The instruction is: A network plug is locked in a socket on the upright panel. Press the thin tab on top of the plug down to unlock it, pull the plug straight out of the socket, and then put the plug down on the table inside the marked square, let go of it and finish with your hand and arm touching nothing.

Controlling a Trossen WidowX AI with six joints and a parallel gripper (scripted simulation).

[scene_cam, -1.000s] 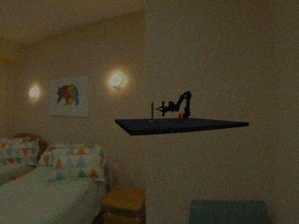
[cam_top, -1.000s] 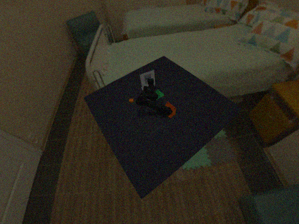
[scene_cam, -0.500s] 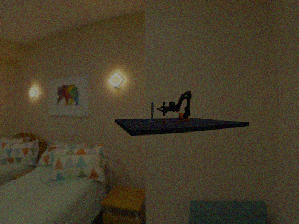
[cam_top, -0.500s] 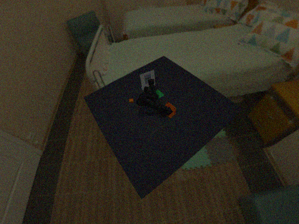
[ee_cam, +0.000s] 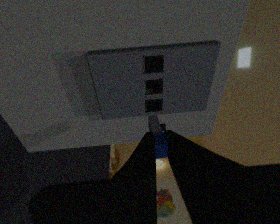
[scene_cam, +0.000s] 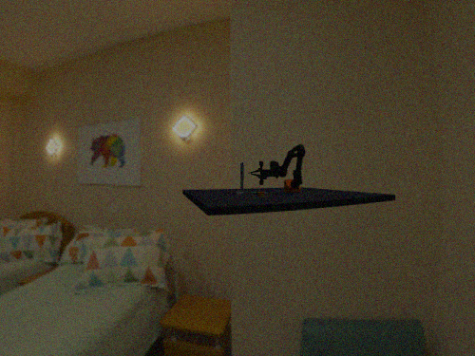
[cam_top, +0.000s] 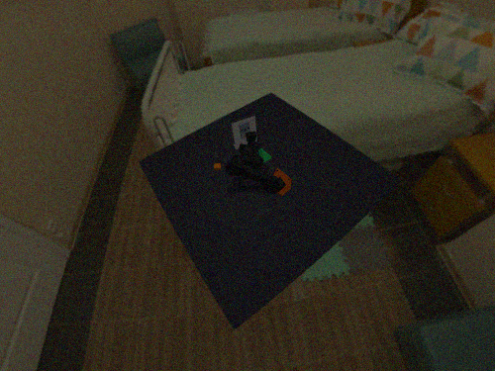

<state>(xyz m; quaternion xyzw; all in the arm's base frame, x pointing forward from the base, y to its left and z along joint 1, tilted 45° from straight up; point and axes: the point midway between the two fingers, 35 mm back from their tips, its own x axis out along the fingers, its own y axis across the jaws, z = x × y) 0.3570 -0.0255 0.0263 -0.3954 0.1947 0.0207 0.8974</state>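
Where the end effector point(ee_cam: 159, 134) is clamped on the blue plug point(ee_cam: 160, 142), clear of the panel point(ee_cam: 155, 77) sockets; plug axis points at panel; marked square point(cam_top: 264, 154) on desk point(cam_top: 297, 232) lies right.

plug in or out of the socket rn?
Out. In the wrist view the blue plug sits pinched in the gripper, short of the panel; all three sockets look dark and empty.

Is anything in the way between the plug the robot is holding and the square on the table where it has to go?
Nothing visible blocks it. The gripper is shut on the blue plug, already out of the socket on the upright panel. The green square lies open beside the arm, though the views are dark.
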